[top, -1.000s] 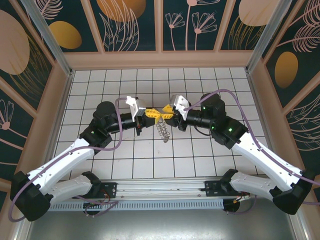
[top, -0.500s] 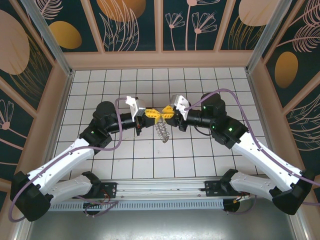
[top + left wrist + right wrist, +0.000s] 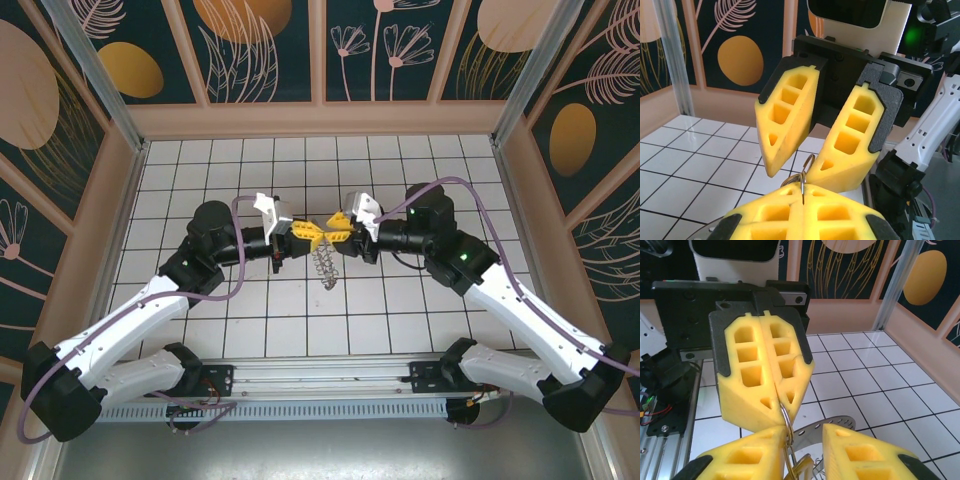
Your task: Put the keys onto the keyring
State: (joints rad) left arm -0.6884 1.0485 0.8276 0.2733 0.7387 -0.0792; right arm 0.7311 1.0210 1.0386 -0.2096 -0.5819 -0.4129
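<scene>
Fingers of yellow, cell-ribbed plastic on the left gripper [image 3: 803, 192] were pressed flat together, pinching the thin silvery wire keyring [image 3: 807, 163] at their tips. Opposite, the right gripper [image 3: 796, 167] had its matching wedge-shaped fingers spread, and the ring's loop stood between their tips, close against one. A springy coil of fine wire loops [image 3: 322, 262] hung below the meeting point, over the middle of the white tiled table [image 3: 250, 310], well apart from every edge, with bare tiles all around.
</scene>
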